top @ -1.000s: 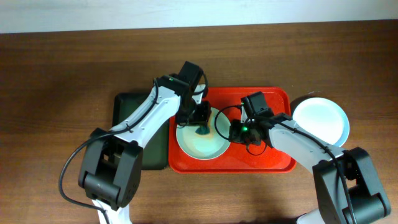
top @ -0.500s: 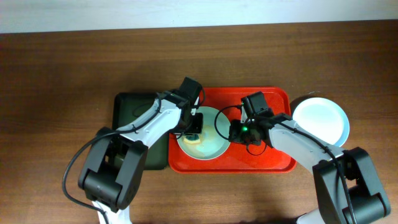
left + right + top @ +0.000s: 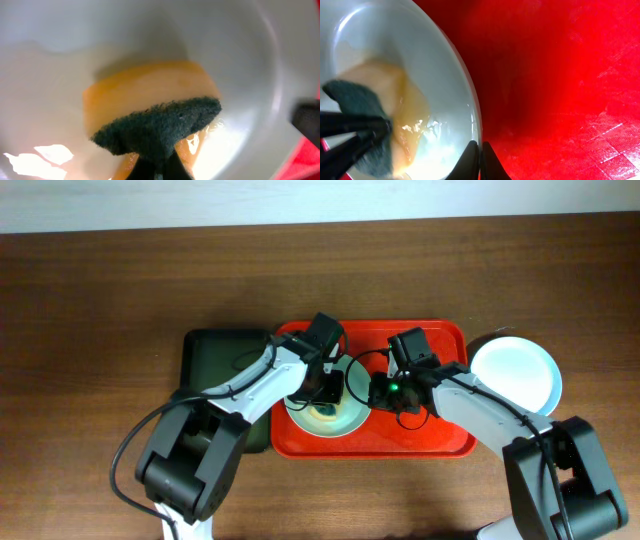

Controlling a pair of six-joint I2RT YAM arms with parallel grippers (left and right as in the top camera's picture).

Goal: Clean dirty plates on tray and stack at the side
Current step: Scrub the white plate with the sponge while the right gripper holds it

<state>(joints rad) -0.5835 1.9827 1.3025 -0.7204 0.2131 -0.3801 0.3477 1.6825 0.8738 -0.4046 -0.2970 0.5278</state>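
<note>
The job looks to be in its last wash: only 1 pale plate [image 3: 348, 416] lies on the red tray [image 3: 450, 340], toward its left half, while a white plate [image 3: 515, 375] sits off the tray's right end on the table [image 3: 100, 280], with what looks like a second rim peeking out from under it, though the overhead view does not settle the count. The left gripper [image 3: 157, 169] is closed tight on a sponge [image 3: 150, 112], yellow-bodied with a dark green scouring face, and presses it into the bowl of the pale plate. The right gripper [image 3: 480, 150] has its fingers nearly together, pinching the near right rim of that same plate and steadying it against the tray floor. The right wrist view shows a yellowish wet film on the plate beside the sponge, so I judge the scrubbing unfinished. A dark green tray [image 3: 205, 360] lies against the red tray's left end, partly under the left arm. What appears to remain: clear the film, lift the sponge away, then carry this plate across to the right and set it on the white one.
</note>
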